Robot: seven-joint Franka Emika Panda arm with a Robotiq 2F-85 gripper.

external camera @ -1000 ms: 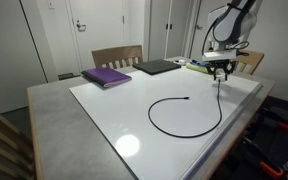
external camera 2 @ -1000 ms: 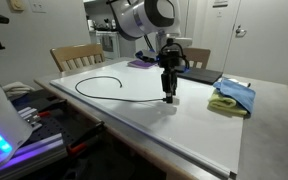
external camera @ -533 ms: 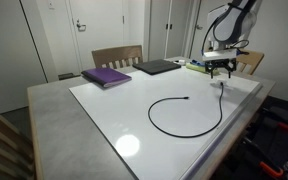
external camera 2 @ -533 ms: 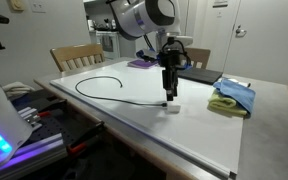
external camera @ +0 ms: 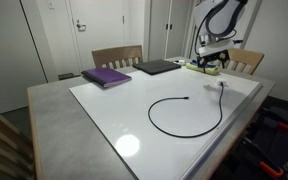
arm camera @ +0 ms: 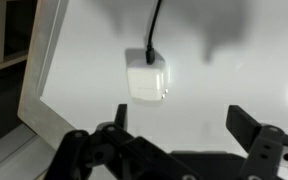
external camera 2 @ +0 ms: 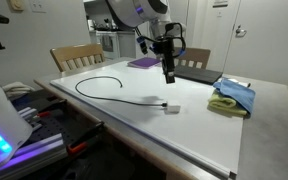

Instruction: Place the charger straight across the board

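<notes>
Gripper (external camera 2: 169, 76) has lifted off the white plug (arm camera: 147, 80), wide open, empty. Charger (external camera: 150, 114) is light and floppy, looped on the board (external camera: 104, 110); I'd grab the rigid plug.

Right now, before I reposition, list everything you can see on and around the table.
table: one, grey, mid-room
board: one, glossy white, on the table
charger: one, black cable, white plug, looped on board
book: one, purple, far board corner
laptop: one, dark, beside the book
cloths: two, blue and yellow-green, on the board's edge
chairs: three, wooden, around table
gripper: one, black, open, empty, above the plug
</notes>
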